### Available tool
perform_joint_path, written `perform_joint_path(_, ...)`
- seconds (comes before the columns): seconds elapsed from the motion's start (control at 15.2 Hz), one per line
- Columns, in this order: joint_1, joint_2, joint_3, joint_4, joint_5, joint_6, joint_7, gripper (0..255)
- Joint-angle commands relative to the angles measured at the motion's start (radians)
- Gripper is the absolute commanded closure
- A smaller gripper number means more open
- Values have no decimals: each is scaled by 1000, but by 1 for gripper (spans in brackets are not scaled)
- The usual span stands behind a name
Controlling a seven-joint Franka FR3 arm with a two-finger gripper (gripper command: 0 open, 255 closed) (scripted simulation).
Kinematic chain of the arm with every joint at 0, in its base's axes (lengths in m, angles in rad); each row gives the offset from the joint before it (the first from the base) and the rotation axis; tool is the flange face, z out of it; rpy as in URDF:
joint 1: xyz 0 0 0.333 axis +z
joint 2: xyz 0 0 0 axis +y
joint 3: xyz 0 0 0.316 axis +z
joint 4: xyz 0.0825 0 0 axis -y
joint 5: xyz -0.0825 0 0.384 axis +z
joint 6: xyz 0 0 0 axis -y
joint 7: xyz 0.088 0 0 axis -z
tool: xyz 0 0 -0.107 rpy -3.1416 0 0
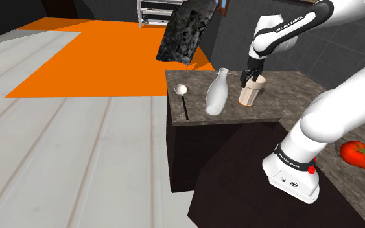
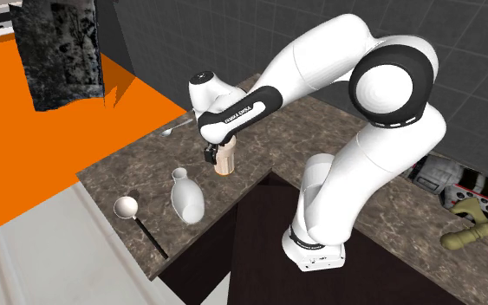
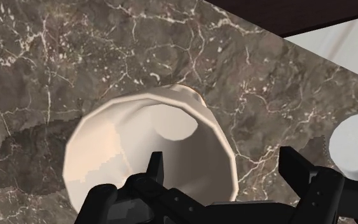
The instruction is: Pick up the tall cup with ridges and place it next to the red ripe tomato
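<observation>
The tall ridged cup [image 1: 251, 92] is cream with a brownish lower part and stands upright on the dark marble counter [image 1: 278, 100]. My black gripper [image 1: 253, 78] hangs right over its rim, open. In the wrist view, one finger [image 3: 155, 167] is above the cup's mouth [image 3: 139, 149] and the other finger [image 3: 296, 167] is outside its wall, so the gripper [image 3: 225, 170] straddles the rim without clasping it. The second exterior view has the gripper [image 2: 213, 153] at the top of the cup [image 2: 226, 160]. The red tomato [image 1: 360, 154] lies on the counter near the stand, at the shoulder view's right.
A white vase [image 1: 217, 92] stands close beside the cup, with a ladle [image 1: 182, 96] beyond it near the counter's edge. A small spoon [image 2: 177, 130] lies at the far edge. A tan object [image 2: 471, 230] lies past the stand. A dark slab [image 1: 186, 32] hangs over the orange floor.
</observation>
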Motion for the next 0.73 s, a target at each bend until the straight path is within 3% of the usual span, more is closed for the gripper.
perform_joint_path(0.0,0,0,0,0,0,0,0,255)
perform_joint_path(0.66,-1,-11,4,6,-1,-17,1,255)
